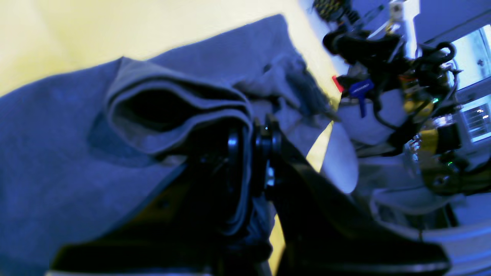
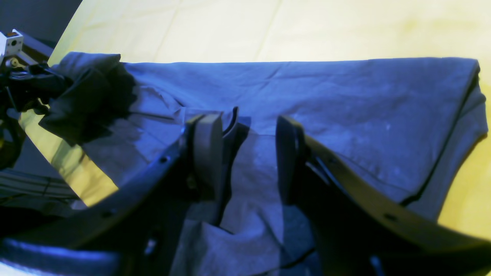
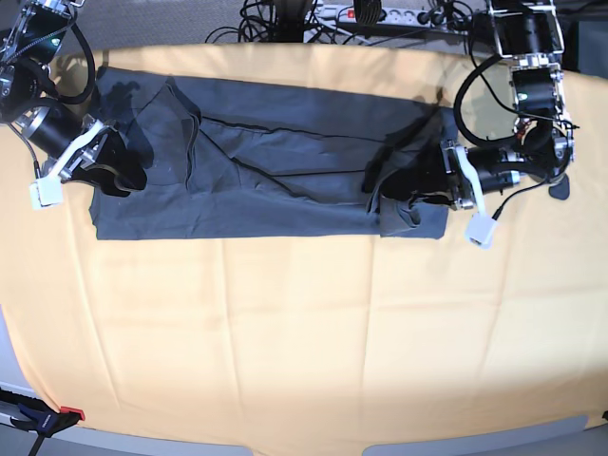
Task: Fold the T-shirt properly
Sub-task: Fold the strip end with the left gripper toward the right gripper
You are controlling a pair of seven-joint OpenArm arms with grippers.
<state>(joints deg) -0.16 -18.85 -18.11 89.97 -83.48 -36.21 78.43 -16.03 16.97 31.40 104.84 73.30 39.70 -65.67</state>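
Yellow-orange cloth (image 3: 285, 323) covers the wide work surface, creased in long shallow lines, with a tangle of black cables (image 3: 285, 14) and a power strip (image 3: 380, 13) along its far edge and a small clamp (image 3: 43, 418) at the near corner in the base view. Across the far half lies the T-shirt (image 3: 275, 171), dark slate-grey, folded into a long band. At one end, the left gripper (image 1: 253, 142) pinches a raised fold of the fabric, fingers pressed together on the cloth. At the other end, the right gripper (image 2: 249, 153) hangs well above the shirt with its fingers (image 2: 207, 145) standing apart, grey cloth showing between them.
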